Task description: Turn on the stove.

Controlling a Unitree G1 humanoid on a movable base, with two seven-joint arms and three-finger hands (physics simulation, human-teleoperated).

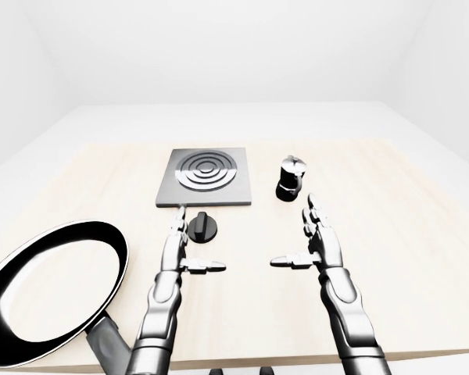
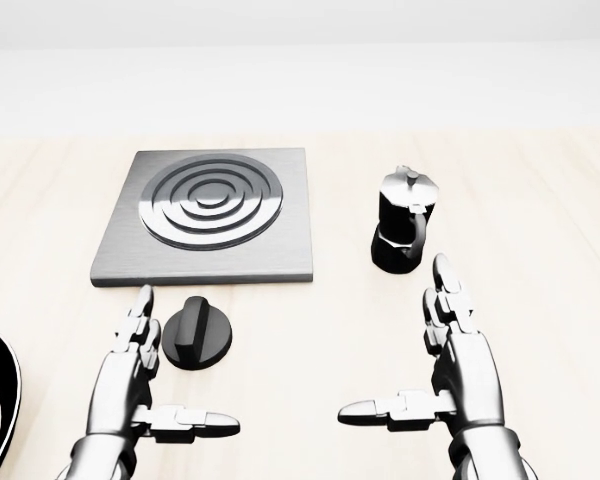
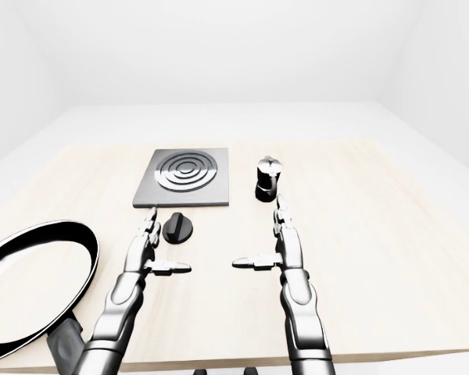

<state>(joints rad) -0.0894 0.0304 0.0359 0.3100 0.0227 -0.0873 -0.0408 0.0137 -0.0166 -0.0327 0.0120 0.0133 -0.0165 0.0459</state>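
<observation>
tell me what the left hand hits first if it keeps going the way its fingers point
Probably the stove plate: the left hand points up the head view, its fingers just left of the black knob, likely missing it, though height is unclear.

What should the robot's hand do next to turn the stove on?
Probably slide the left hand a little right, onto the black knob, and close its fingers round it. The hand is open beside the knob, not touching it, and the knob sits just below the stove plate.
</observation>
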